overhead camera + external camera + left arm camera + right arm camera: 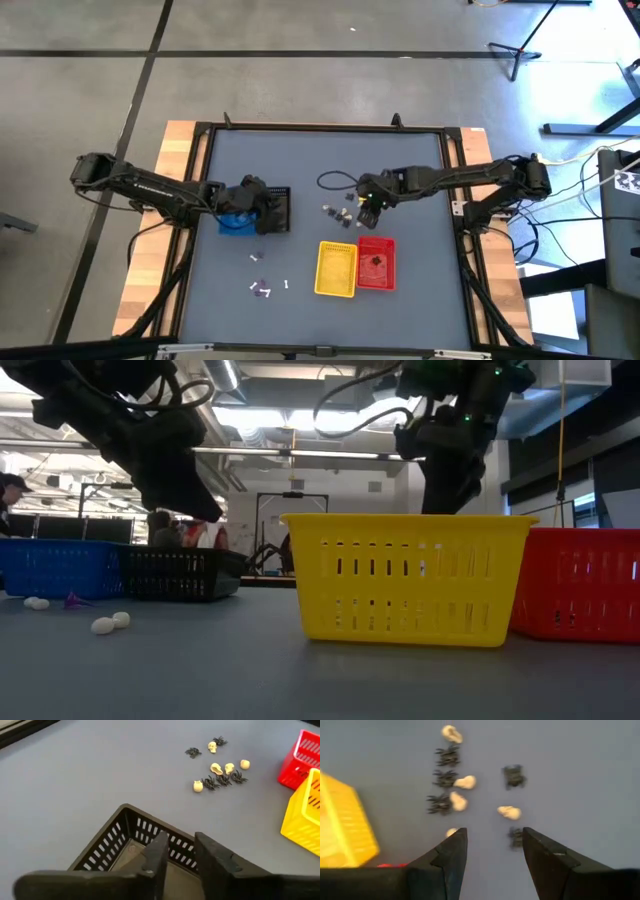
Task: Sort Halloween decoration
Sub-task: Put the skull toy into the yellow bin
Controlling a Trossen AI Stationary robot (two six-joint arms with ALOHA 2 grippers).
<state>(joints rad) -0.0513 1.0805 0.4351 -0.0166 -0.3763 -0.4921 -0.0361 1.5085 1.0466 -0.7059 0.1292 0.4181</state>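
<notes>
Currently I read no labels; right end effector (490, 845) stands part open over five skulls (509, 812) and spiders (514, 775); left end effector (180, 851) narrowly parted above black basket (112, 837).

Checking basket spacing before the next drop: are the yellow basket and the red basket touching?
They appear to be. In the high view the yellow basket and red basket sit side by side with no clear gap; in the low view the yellow one overlaps the red.
</notes>
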